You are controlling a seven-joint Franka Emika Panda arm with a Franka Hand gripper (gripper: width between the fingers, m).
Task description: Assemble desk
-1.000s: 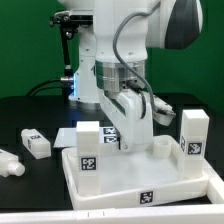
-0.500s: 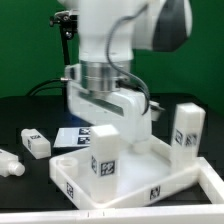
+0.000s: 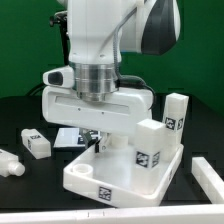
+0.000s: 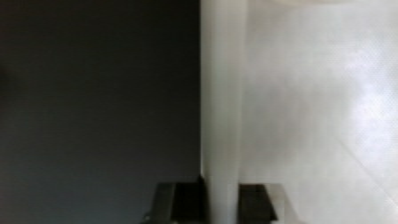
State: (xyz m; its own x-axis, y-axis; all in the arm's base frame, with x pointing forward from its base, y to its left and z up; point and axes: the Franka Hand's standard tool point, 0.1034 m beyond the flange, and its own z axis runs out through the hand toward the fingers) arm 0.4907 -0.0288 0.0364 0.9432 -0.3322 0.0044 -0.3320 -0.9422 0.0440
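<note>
The white desk tabletop (image 3: 112, 178) lies on the black table, rim up and turned at an angle. Two white tagged legs stand upright in its sockets, one (image 3: 151, 147) nearer and one (image 3: 175, 116) at the exterior view's right. My gripper (image 3: 97, 144) points straight down at the tabletop's left rim and is shut on it. In the wrist view the thin white rim wall (image 4: 219, 120) runs between the two dark fingers (image 4: 178, 204), with my gripper (image 4: 219, 205) closed on that wall. The arm hides part of the rim.
Two loose white legs lie at the exterior view's left, one tagged (image 3: 35, 144) and one at the edge (image 3: 8, 164). The marker board (image 3: 68, 138) lies behind the tabletop. A white strip (image 3: 210, 174) sits at the lower right.
The wrist has turned and the tabletop has swung round with it. The nearer standing leg moved toward the exterior view's right. The gripper stayed shut on the rim.
</note>
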